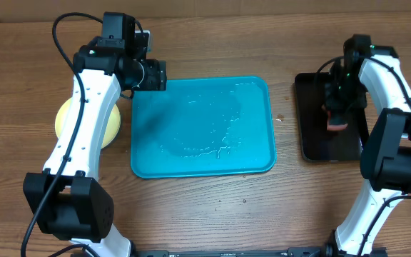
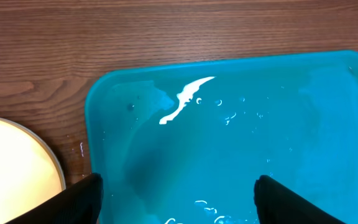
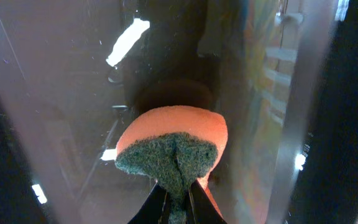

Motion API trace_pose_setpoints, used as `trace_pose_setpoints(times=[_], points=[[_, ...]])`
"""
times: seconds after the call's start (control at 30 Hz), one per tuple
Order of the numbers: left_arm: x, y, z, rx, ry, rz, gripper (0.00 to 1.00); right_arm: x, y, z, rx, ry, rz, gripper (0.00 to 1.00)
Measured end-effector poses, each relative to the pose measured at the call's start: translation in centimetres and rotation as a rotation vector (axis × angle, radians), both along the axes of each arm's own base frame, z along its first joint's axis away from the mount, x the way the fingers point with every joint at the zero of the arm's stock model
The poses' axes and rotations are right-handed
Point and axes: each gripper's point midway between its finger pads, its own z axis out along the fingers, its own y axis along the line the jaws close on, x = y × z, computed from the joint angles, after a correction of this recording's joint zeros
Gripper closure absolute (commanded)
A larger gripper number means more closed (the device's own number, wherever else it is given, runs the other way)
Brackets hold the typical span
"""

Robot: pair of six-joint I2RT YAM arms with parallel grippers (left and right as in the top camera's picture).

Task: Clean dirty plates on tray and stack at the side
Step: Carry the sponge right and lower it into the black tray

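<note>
Left arm (image 1: pixel 84 121), white and black, rises closest to the overhead lens. It covers most of a pale yellow plate (image 1: pixel 64 118) that lies flat on the wooden desk (image 1: pixel 212 214), just beside the left edge of the tray (image 1: pixel 261 153) and off it. Whether more plates lie stacked under it I cannot tell. The left gripper (image 2: pixel 178 199) hangs over the left part of the tray, its jaws spread wide and holding nothing. The turquoise tray's floor shows thin wet streaks (image 1: pixel 212 146) and small droplets. To its right, apart from it, a narrow black tray (image 1: pixel 312 143) lies on the desk. Over this the right gripper (image 3: pixel 178 208) points down, its jaws pinched tight on an orange sponge (image 3: pixel 173 137) with a dark green scouring face. Whether the sponge touches the glossy black floor or hangs just above it I cannot tell.
</note>
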Motion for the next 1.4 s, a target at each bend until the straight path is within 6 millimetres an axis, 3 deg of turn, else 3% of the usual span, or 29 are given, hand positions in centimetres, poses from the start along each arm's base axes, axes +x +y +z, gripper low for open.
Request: trace_pose_setpoints(times=[0.03, 0.13, 0.23, 0.27, 0.33, 0.4, 0.5, 0.53, 0.57, 0.63, 0.67, 0.77, 0.87, 0.93, 1.0, 1.2, 1.4], points=[[0.0, 0.0, -0.1, 0.0, 0.002, 0.0, 0.22, 0.0, 0.0, -0.2, 0.0, 0.001, 0.008, 0.92], [0.0, 0.0, -0.3, 0.001, 0.007, -0.001, 0.19, 0.5, -0.1, -0.3, -0.003, -0.021, 0.033, 0.76], [0.1, 0.0, -0.3, 0.002, 0.008, -0.001, 0.16, 0.9, -0.1, -0.3, -0.005, -0.037, 0.045, 0.71], [0.1, 0.0, -0.3, 0.001, 0.008, -0.001, 0.14, 0.9, -0.1, -0.3, -0.005, -0.036, 0.047, 0.69], [0.1, 0.0, -0.3, 0.002, 0.007, -0.003, 0.0, 0.5, -0.1, -0.3, -0.002, -0.02, 0.052, 0.66], [0.1, 0.0, -0.3, 0.001, 0.007, -0.001, 0.0, -0.2, 0.2, 0.0, 0.01, 0.011, 0.054, 0.57], [0.2, 0.0, -0.3, 0.002, 0.001, -0.004, 0.0, -0.1, 0.8, 1.8, 0.05, 0.018, 0.054, 0.27], [0.2, 0.0, -0.3, 0.002, 0.0, -0.004, 0.0, 0.2, 1.1, 2.7, 0.065, 0.011, 0.05, 0.09], [0.2, 0.0, -0.3, 0.002, 0.0, -0.004, 0.0, 1.2, 1.6, 4.8, 0.093, -0.026, 0.052, 0.0], [0.2, 0.0, -0.3, 0.002, 0.0, -0.004, 0.0, 2.4, 2.4, 8.3, 0.127, -0.084, 0.067, 0.0], [0.2, 0.0, -0.3, 0.002, 0.002, -0.004, 0.0, 3.3, 3.1, 11.2, 0.153, -0.139, 0.073, 0.0], [0.2, 0.0, -0.3, 0.002, 0.001, -0.004, 0.0, 3.8, 4.6, 16.6, 0.191, -0.247, 0.099, 0.0], [0.2, 0.0, -0.3, 0.002, 0.001, -0.004, 0.0, 3.4, 6.0, 21.8, 0.219, -0.359, 0.114, 0.0], [0.2, 0.0, -0.3, 0.002, 0.001, -0.004, 0.0, 2.2, 7.6, 26.0, 0.252, -0.453, 0.131, 0.0], [0.2, 0.0, -0.3, 0.002, 0.001, -0.004, 0.0, 0.6, 9.0, 28.8, 0.277, -0.509, 0.155, 0.0], [0.2, 0.0, -0.3, 0.002, 0.001, -0.004, 0.0, -4.4, 12.4, 34.5, 0.33, -0.626, 0.194, 0.0], [0.2, 0.0, -0.3, 0.002, 0.001, -0.004, 0.0, -8.3, 13.0, 38.7, 0.379, -0.732, 0.116, 0.0]])
